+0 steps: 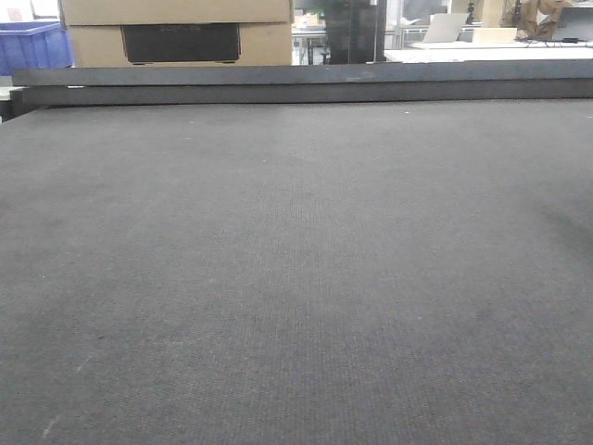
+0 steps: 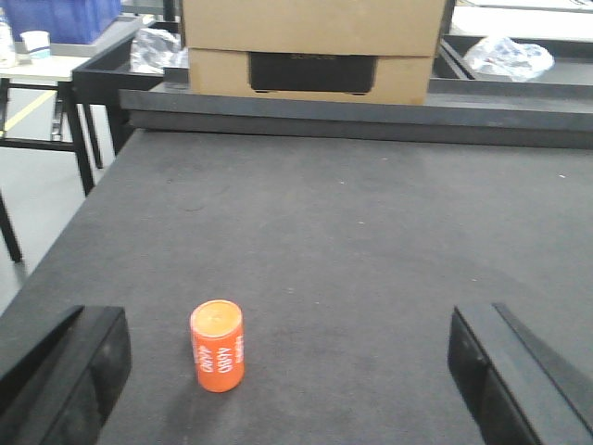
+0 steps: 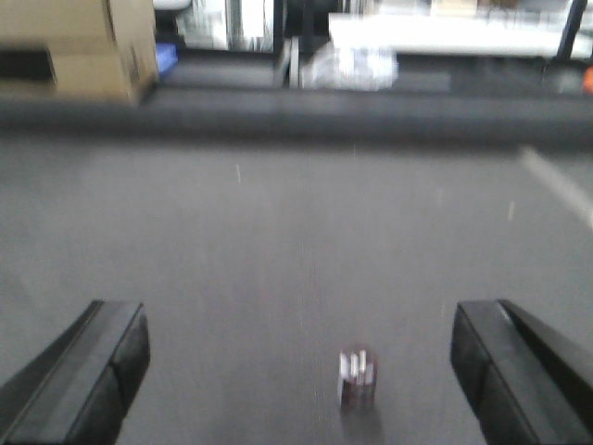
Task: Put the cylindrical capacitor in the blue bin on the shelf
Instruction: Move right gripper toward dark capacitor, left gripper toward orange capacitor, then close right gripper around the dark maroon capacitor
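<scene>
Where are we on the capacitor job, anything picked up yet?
Nothing done yet: the orange cylindrical capacitor stands on the tabletop, ungrasped. In hand: the left gripper is open with the capacitor between its fingers. Left: grasp, carry and place it; no shelf is in view.

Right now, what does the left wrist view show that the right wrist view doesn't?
Left wrist only: an orange cylindrical capacitor, upright, between the fingers of the open left gripper. Right wrist only: a small dark part with pale prongs, blurred, inside the open right gripper. Both: dark grey tabletop, cardboard box beyond it.
</scene>
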Controlling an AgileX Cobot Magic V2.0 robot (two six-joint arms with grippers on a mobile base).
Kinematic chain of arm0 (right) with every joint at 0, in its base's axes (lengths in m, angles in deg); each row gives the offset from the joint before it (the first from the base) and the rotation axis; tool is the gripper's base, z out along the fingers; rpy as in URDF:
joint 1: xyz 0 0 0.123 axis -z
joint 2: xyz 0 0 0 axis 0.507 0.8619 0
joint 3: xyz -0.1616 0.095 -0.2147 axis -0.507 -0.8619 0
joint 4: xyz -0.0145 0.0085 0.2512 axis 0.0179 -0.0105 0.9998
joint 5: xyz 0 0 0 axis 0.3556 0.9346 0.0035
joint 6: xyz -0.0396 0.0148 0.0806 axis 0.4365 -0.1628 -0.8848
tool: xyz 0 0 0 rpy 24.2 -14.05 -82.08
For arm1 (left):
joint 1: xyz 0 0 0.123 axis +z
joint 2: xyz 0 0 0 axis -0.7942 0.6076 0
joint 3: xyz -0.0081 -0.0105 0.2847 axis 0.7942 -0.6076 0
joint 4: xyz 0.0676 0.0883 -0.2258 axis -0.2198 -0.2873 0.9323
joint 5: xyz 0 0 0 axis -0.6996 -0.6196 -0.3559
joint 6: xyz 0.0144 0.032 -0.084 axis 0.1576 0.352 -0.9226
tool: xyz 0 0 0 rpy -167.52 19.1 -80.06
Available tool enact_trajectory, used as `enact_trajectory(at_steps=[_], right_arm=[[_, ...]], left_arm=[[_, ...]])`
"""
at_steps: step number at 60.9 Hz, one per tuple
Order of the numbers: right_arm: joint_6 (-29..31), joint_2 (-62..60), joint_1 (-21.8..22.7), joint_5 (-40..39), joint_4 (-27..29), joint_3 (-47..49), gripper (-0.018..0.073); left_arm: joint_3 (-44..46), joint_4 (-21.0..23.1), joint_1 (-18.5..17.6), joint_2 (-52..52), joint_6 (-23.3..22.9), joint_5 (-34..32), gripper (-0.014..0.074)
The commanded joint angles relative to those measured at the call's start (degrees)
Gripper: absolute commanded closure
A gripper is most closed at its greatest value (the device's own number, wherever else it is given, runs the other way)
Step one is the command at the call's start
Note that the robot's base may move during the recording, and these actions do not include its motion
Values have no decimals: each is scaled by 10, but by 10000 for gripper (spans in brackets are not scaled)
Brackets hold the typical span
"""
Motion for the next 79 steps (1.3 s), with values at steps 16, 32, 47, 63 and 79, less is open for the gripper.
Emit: enact_trajectory(at_steps=[16,32,47,63,79], right_arm=[[2,161,53,-280,26,-101,-10],[2,324,54,-438,25,-86,-10],[2,468,54,-462,19,9,-10],[2,571,54,-453,19,94,-10],[2,625,54,-473,19,110,25]], left_arm=[[5,4,-6,-1,-4,-7,-6],[2,4,-6,-1,-4,-7,-6],[2,4,-6,-1,-4,-7,-6],[2,4,-6,-1,-4,-7,-6],[2,4,-6,-1,-4,-7,-6]])
